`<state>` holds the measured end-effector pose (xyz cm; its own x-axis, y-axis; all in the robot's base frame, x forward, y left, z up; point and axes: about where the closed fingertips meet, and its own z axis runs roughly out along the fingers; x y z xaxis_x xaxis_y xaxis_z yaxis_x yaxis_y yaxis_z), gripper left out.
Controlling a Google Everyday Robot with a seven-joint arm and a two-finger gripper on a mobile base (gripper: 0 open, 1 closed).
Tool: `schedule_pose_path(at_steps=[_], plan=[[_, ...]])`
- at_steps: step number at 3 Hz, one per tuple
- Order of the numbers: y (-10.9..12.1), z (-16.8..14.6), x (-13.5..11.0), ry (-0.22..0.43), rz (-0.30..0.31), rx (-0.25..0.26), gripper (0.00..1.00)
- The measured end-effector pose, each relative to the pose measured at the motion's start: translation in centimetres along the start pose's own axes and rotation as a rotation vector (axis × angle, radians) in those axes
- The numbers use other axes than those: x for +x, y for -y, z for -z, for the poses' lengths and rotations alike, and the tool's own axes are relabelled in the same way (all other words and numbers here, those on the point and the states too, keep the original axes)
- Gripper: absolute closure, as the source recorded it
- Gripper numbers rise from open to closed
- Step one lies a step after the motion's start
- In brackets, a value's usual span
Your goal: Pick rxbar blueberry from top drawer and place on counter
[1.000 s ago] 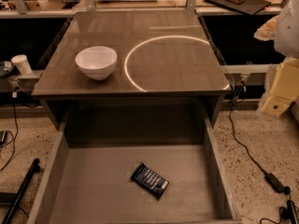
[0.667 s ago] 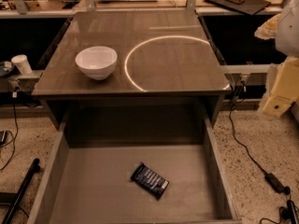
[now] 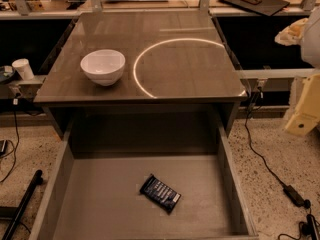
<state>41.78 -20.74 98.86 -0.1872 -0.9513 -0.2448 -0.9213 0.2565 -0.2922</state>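
Observation:
The rxbar blueberry (image 3: 160,192), a small dark navy wrapper with pale text, lies flat and slanted on the bottom of the open top drawer (image 3: 100,204), a little right of its middle. The glossy brown counter (image 3: 175,64) above it carries a bright curved light ring. My gripper (image 3: 302,119) shows only as a cream-coloured part at the right edge of the view. It hangs beside the counter's right front corner, well away from the bar and the drawer.
A white bowl (image 3: 103,67) stands on the counter's left half. A white paper cup (image 3: 23,69) sits on a ledge at the left. Cables and a power brick (image 3: 295,195) lie on the speckled floor to the right. A dark bar (image 3: 20,209) leans at the lower left.

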Motion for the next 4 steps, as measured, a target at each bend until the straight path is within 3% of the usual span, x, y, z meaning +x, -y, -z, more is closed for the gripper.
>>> schedule_pose_path(at_steps=[4], plan=[[-3.9, -4.4, 0.1, 0.101, -0.024, -0.119, 0.00]])
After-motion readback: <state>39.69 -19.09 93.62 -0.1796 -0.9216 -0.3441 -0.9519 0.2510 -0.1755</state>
